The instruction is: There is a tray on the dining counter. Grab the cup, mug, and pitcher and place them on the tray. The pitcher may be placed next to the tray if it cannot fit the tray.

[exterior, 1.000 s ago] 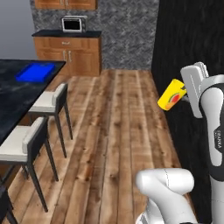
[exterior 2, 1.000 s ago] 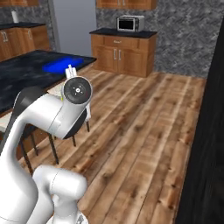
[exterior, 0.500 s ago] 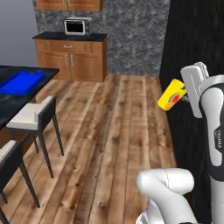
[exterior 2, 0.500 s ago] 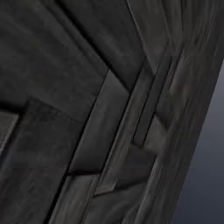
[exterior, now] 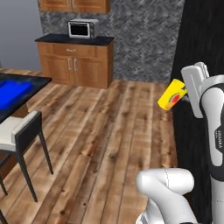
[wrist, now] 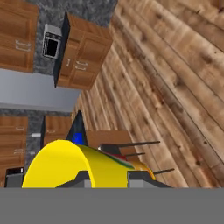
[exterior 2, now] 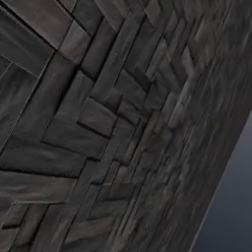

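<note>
Right now I'm carrying the cup [exterior: 171, 96] clamped in the pincer [exterior: 186, 94], tilted, high over the wooden floor [exterior: 105, 140]; the tray [exterior: 11, 92] is lying far off to the left on the dining surface [exterior: 37, 81].

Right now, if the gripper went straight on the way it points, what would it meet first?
Probably the wooden floor: past the held cup, the gripper looks onto bare planks. The dining counter lies off that line, though depth is unclear.

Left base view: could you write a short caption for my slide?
Gripper carries the yellow cup above the wooden floor, blue tray at far left.
</note>
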{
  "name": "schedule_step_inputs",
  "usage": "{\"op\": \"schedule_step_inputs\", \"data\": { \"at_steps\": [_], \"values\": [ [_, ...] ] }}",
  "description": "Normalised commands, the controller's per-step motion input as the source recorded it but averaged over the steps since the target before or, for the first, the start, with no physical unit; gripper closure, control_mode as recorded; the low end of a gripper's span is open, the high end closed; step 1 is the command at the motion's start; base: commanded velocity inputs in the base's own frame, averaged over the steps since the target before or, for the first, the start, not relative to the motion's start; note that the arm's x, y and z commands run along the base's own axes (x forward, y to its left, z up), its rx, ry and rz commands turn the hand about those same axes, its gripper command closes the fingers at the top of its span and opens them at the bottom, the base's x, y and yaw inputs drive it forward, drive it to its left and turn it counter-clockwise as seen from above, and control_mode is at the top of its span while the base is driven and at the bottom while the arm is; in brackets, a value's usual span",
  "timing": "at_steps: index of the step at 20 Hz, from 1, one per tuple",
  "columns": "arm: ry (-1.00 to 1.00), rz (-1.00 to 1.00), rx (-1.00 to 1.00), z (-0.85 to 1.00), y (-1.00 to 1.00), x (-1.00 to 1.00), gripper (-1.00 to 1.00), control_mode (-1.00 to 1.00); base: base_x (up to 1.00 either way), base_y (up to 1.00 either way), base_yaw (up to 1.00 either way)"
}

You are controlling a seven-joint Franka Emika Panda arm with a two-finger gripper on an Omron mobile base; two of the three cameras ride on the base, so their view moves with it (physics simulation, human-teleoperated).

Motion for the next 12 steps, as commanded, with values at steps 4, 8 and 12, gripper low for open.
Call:
{"op": "schedule_step_inputs", "data": {
  "at_steps": [4, 8, 12],
  "values": [
    [0.0, 0.0, 0.0, 0.0, 0.0, 0.0, 1.0, 1.0, 1.0, -0.78, 0.24],
    [0.0, 0.0, 0.0, 0.0, 0.0, 0.0, 1.0, 1.0, 0.97, -0.71, 0.25],
    [0.0, 0.0, 0.0, 0.0, 0.0, 0.0, 1.0, 1.0, 0.86, -0.49, 0.32]
  ]
}}
